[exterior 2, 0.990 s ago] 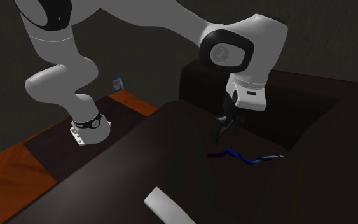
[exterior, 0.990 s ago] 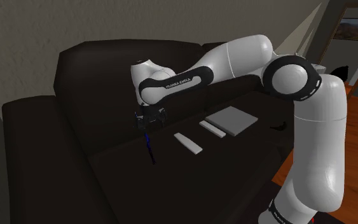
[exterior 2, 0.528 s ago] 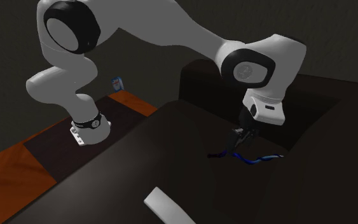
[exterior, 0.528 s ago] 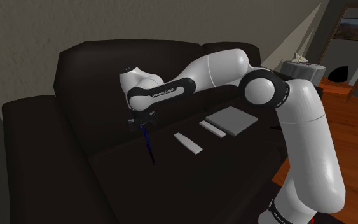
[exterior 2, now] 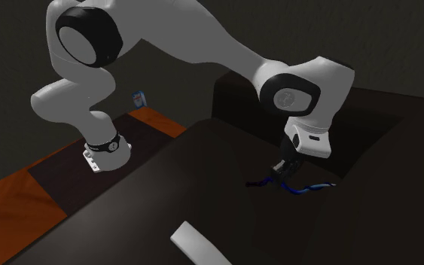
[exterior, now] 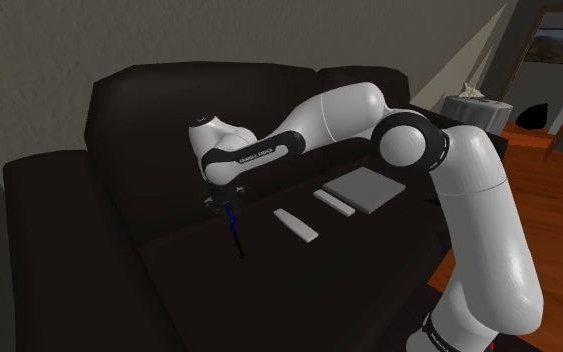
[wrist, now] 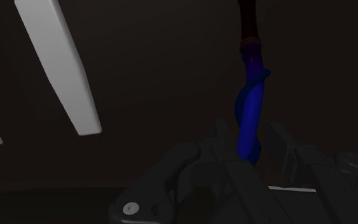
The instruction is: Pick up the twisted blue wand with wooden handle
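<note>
Blue wand (wrist: 250,108) — handle (wrist: 248,22) away from hand (wrist: 249,137)

Shoulder and side-on second exterior views share the wand (exterior: 234,228); wrist view close.

The white arm (exterior: 484,240) stands tall off its base (exterior: 437,336) at the shoulder view's near right. It folds at a dark elbow joint (exterior: 410,150) and reaches long and almost level towards that view's left. At the far end the wrist (exterior: 225,150) turns over and points the black gripper (exterior: 227,204) down, hanging low just above the surface. From the second exterior view the hand leans a little off vertical. Along the wrist view the two fingers (wrist: 280,147) stand apart, not meeting.
</note>
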Controlling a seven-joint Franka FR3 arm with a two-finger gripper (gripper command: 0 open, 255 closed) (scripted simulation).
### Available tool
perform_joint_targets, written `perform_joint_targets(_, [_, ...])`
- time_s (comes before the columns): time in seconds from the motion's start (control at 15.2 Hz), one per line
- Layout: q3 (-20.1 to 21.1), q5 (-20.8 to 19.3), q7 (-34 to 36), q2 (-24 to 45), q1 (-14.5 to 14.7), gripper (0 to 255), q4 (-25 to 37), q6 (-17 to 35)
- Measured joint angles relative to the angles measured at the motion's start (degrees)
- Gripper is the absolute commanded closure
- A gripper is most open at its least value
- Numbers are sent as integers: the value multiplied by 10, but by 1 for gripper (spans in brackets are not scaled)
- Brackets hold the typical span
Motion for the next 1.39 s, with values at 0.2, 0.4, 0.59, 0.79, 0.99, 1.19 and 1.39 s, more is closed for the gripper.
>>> perform_joint_targets(0.2, [0,0,0,0,0,255,0,0])
perform_joint_targets(0.4, [0,0,0,0,0,255,0,1])
perform_joint_targets(0.59, [0,1,-1,-1,0,255,2,-3])
perform_joint_targets(0.79, [2,3,-5,-8,0,255,10,-17])
perform_joint_targets(0.99, [3,6,-10,-14,1,255,25,-36])
perform_joint_targets(1.19, [4,10,-15,-23,1,255,34,-54])
perform_joint_targets(1.39, [5,12,-20,-28,1,255,47,-72])
